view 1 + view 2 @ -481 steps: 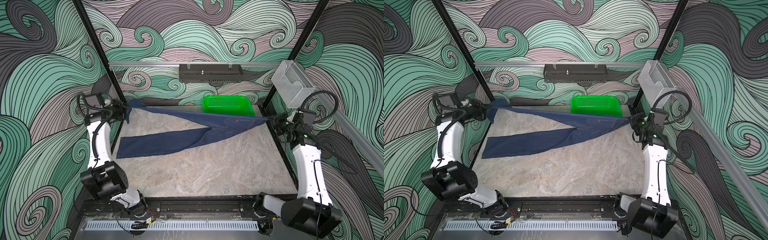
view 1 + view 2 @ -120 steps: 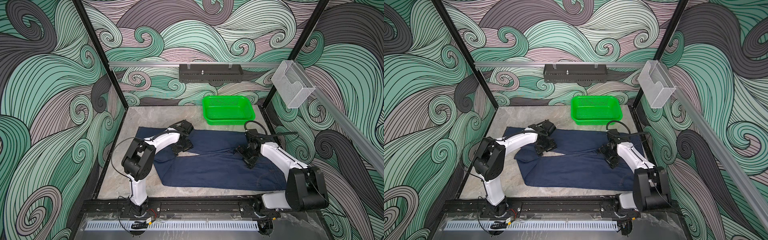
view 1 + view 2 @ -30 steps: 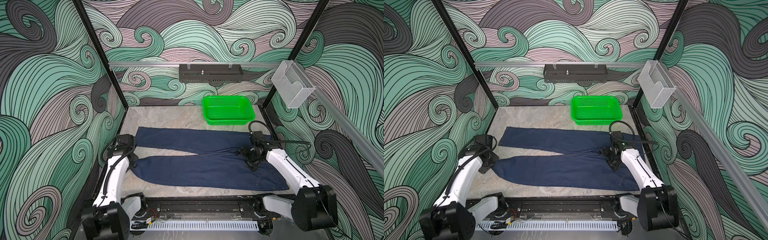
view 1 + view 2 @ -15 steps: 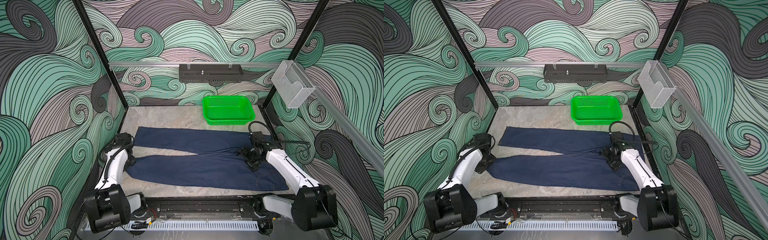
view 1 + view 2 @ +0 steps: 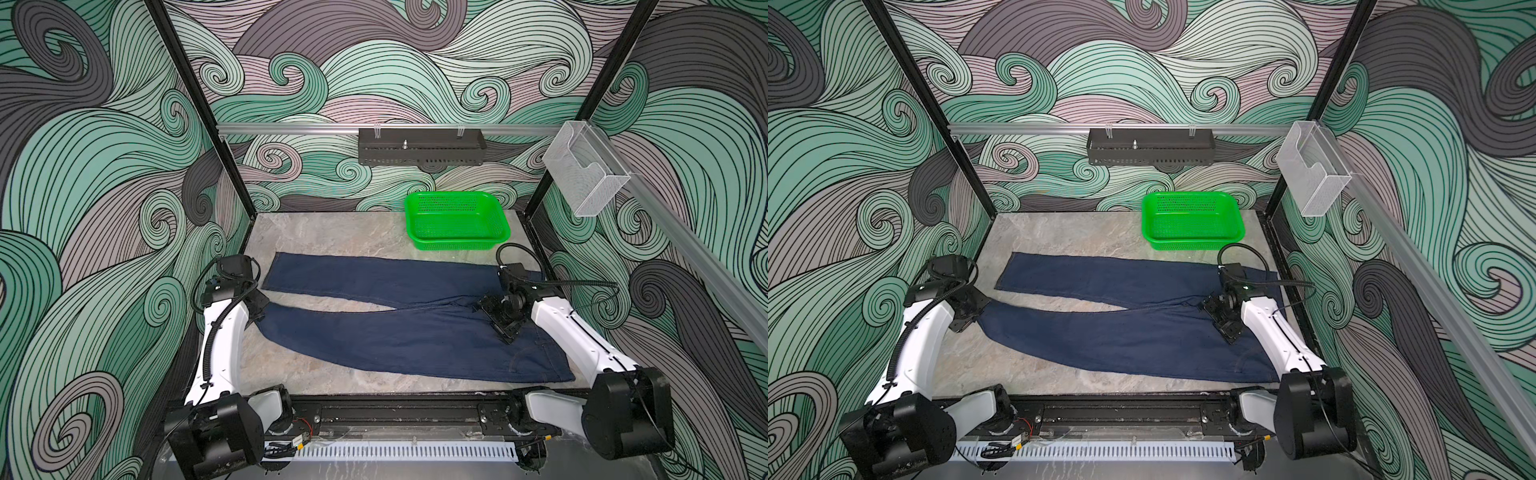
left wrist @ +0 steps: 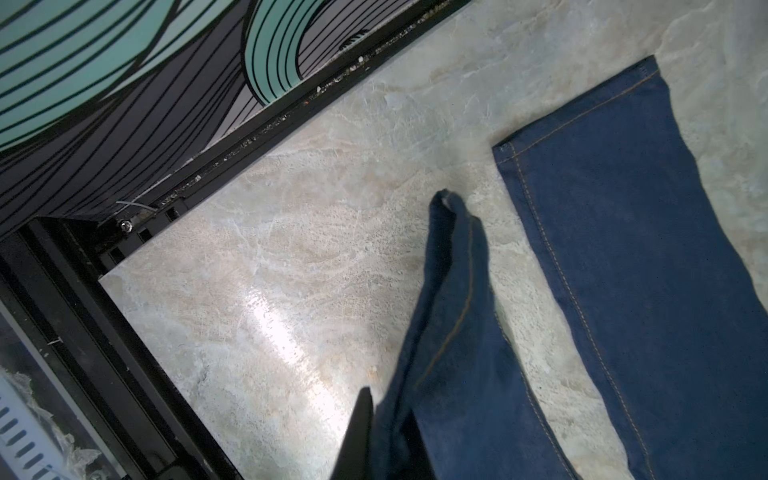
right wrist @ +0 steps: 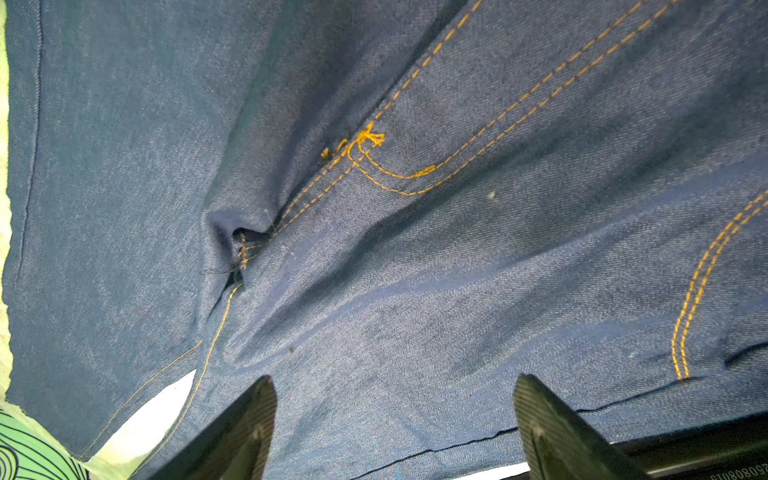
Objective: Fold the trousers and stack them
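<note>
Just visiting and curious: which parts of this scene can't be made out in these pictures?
- The left gripper: in both top views its own wrist covers it; in the wrist view the picture's edge cuts its fingers.
- Waistband of the trousers: in both top views the right arm covers part.
- The right gripper: whether it touches the trousers is unclear in every view.

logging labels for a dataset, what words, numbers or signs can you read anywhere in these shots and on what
Only one marking reads, and only in part.
Pale digits on the black body of the right gripper, right wrist view: upside down, cut by the frame edge, readable only in part: "08080".
Dark navy denim trousers: orange stitching only, no label shown.
Green plastic mesh basket, clear plastic wall holder: no markings visible.
</note>
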You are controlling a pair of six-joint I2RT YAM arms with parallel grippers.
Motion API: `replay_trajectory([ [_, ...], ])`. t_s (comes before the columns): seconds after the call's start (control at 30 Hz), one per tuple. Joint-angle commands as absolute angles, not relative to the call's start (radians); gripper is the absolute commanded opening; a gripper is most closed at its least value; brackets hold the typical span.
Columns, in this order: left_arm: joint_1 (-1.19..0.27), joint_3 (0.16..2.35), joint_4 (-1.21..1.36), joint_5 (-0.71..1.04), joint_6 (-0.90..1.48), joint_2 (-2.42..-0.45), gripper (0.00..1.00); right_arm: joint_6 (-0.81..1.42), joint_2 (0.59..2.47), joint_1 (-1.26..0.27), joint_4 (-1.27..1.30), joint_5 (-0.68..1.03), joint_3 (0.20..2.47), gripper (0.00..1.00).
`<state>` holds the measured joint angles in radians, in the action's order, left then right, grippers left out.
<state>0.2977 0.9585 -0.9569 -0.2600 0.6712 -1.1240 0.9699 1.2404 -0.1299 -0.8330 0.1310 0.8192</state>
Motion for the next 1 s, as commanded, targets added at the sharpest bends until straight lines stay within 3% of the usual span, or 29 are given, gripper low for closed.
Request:
replay_trajectory([
  [0.0, 0.329, 0.904, -0.98, -0.367, 0.687, -1.138, 0.01, 0.977, 1.247, -0.129, -0.844, 0.107, 0.804, 0.9],
  [0.07, 0.351, 0.884, -0.992, -0.396, 0.689, -1.165, 0.11, 0.973, 1.254, -0.128, -0.844, 0.109, 0.803, 0.9],
  [0.1, 0.362, 0.889, -1.01, -0.41, 0.69, -1.181, 0.29, 0.972, 1.255, -0.129, -0.844, 0.109, 0.803, 0.9],
  [0.13, 0.374, 0.902, -1.032, -0.426, 0.692, -1.195, 0.52, 0.97, 1.257, -0.129, -0.845, 0.11, 0.804, 0.9],
  [0.2, 0.386, 0.941, -1.072, -0.441, 0.694, -1.205, 0.81, 0.968, 1.255, -0.129, -0.846, 0.102, 0.804, 0.9],
  [0.3, 0.389, 1.026, -1.113, -0.405, 0.673, -1.19, 0.95, 0.967, 1.257, -0.129, -0.844, 0.095, 0.805, 0.91],
  [0.47, 0.387, 1.064, -1.034, -0.179, 0.593, -1.159, 0.98, 0.966, 1.282, -0.128, -0.838, 0.097, 0.811, 0.92],
  [0.63, 0.348, 0.995, -0.903, 0.073, 0.587, -1.24, 0.86, 0.962, 1.32, -0.129, -0.824, 0.087, 0.811, 0.93],
  [0.77, 0.266, 0.97, -0.874, 0.104, 0.627, -1.395, 0.86, 0.96, 1.359, -0.129, -0.812, 0.071, 0.809, 0.93],
  [0.97, 0.263, 0.901, -0.831, 0.025, 0.721, -1.578, 0.88, 0.957, 1.396, -0.122, -0.808, 0.043, 0.8, 0.93],
])
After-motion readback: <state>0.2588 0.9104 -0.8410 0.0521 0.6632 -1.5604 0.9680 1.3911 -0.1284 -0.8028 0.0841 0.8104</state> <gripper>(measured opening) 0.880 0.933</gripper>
